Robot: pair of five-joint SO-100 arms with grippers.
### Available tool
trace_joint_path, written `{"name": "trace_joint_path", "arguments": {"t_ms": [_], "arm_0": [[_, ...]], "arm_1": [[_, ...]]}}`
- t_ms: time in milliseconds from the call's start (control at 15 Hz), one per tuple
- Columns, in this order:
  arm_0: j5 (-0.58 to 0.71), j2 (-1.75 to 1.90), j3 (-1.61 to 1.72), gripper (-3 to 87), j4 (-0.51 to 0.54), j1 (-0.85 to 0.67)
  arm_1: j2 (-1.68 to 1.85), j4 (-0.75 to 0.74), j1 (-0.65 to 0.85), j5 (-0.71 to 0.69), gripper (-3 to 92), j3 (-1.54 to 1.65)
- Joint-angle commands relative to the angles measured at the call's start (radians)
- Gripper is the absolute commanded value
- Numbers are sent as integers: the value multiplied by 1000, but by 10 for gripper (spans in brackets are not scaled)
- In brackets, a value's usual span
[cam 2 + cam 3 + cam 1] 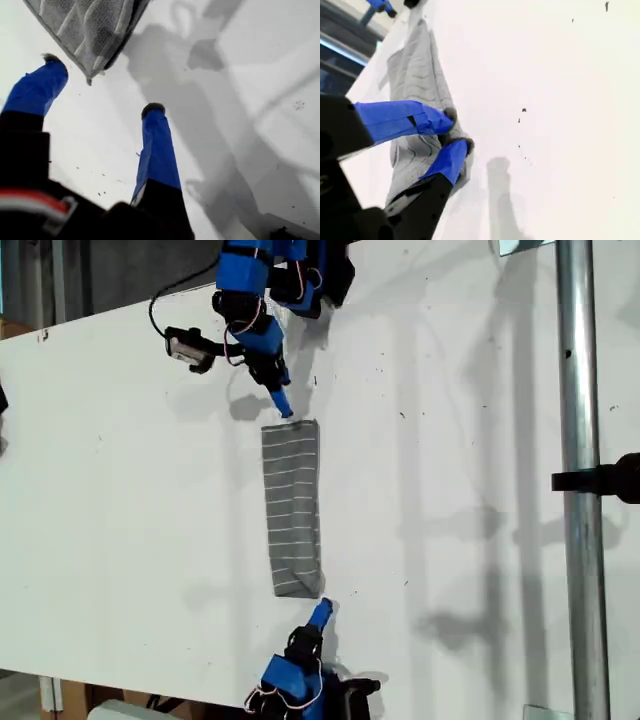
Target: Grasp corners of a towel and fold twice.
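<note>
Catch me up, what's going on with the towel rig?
Two SO-100 arms are working a grey striped towel on the white table. The towel lies as a long narrow strip, so it looks folded once already. My second gripper has its fingers pinched on the rumpled end nearest the exterior view's bottom. My first gripper is open at the opposite end, just short of a flat corner and not touching it.

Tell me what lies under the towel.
The towel lies folded into a narrow strip on the white table; bare tabletop shows all around it. Its own lower layers and the patch of table beneath are covered, so anything hidden there cannot be seen.
</note>
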Motion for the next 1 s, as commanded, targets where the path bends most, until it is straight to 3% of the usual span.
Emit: {"name": "trace_joint_path", "arguments": {"t_ms": [0, 400, 800, 867, 933], "arm_0": [[-40, 5, -3, 90, 9, 20], [-40, 5, -21, 101, 35, 25], [-48, 5, -23, 102, 43, 38], [-46, 5, -25, 102, 43, 38], [-46, 5, -25, 103, 46, 41]], "arm_1": [[-273, -143, 34, -12, 335, -112], [-686, -344, 21, -2, 341, -359], [-992, -400, -64, 3, 325, -684], [-1002, -436, -75, 2, 275, -686], [-999, -417, -75, 28, 77, -681]]}}
